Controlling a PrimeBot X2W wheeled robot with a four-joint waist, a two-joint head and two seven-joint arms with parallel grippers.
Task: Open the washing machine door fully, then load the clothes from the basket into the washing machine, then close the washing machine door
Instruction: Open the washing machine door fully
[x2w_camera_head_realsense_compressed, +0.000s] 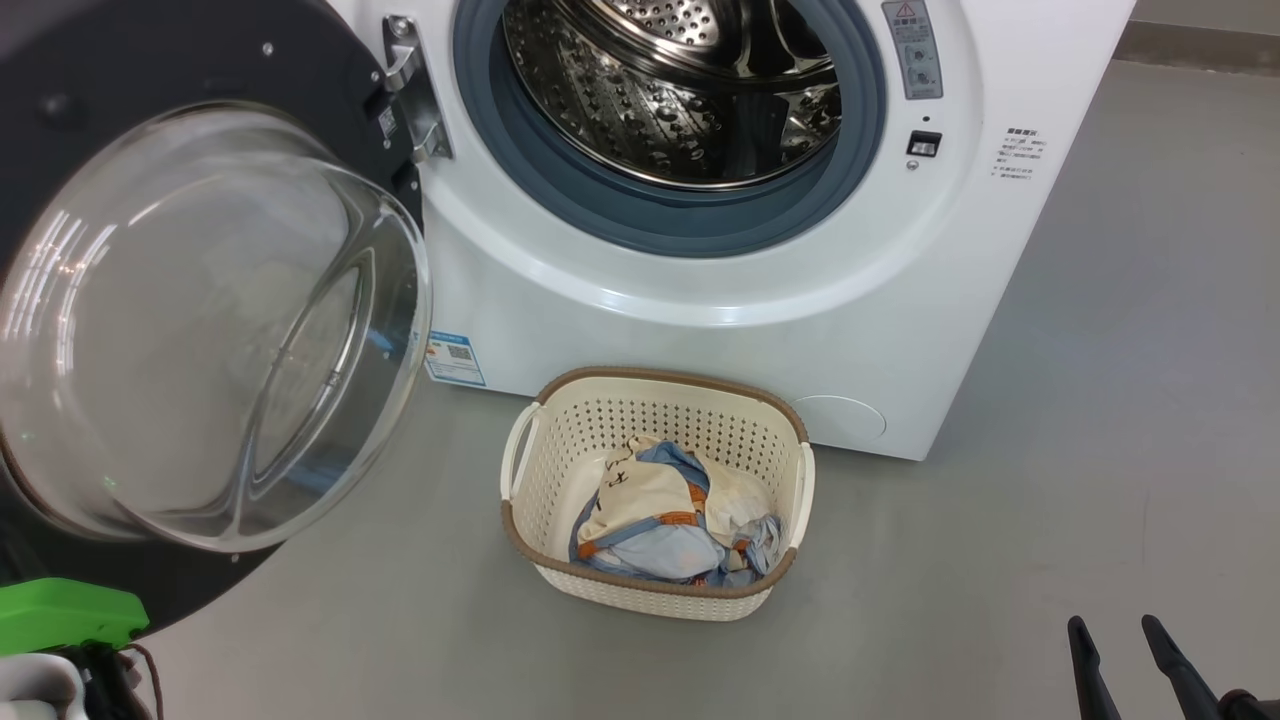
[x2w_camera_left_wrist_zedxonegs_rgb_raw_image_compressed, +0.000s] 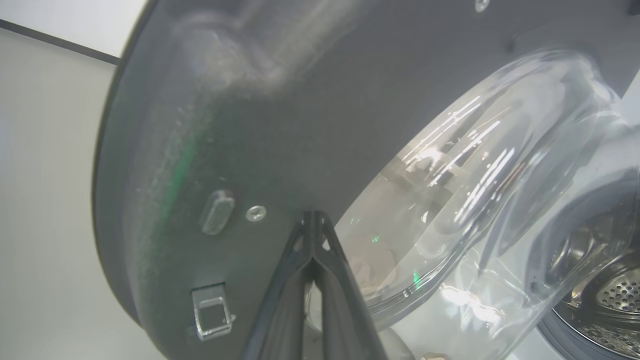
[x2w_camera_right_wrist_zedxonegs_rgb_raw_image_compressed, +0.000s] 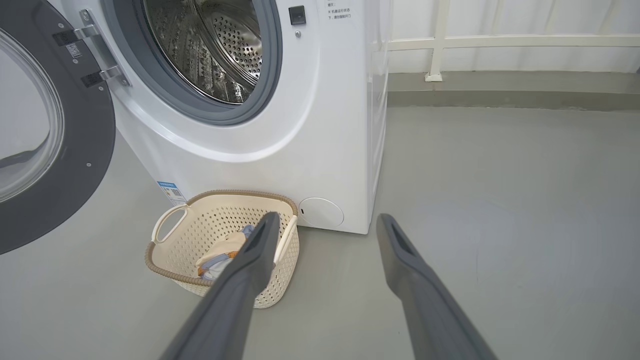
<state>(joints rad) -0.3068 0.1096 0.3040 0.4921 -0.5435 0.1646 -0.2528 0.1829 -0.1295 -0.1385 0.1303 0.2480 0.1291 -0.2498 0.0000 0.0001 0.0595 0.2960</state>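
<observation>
Door: large round black washing machine door (x2w_camera_head_realsense_compressed: 200, 320) with bulging glass window, swung wide, left of the drum (x2w_camera_head_realsense_compressed: 670, 90).
Washer: big white front-loading washing machine (x2w_camera_head_realsense_compressed: 700, 330), steel drum exposed.
Basket: small cream perforated plastic basket (x2w_camera_head_realsense_compressed: 660, 380) on grey floor (x2w_camera_head_realsense_compressed: 1050, 520), just before the washer.
Laundry: light blue and cream bundle of clothes (x2w_camera_head_realsense_compressed: 665, 520) inside it.
Left gripper (x2w_camera_left_wrist_zedxonegs_rgb_raw_image_compressed: 312, 216): fingers pressed together, tips seemingly touching the door's inner face.
Right gripper (x2w_camera_head_realsense_compressed: 1112, 622): spread, empty, right of the basket.

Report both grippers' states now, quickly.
Left gripper: shut, holding nothing, pointing at the door from its inner side.
Right gripper: open, holding nothing.
</observation>
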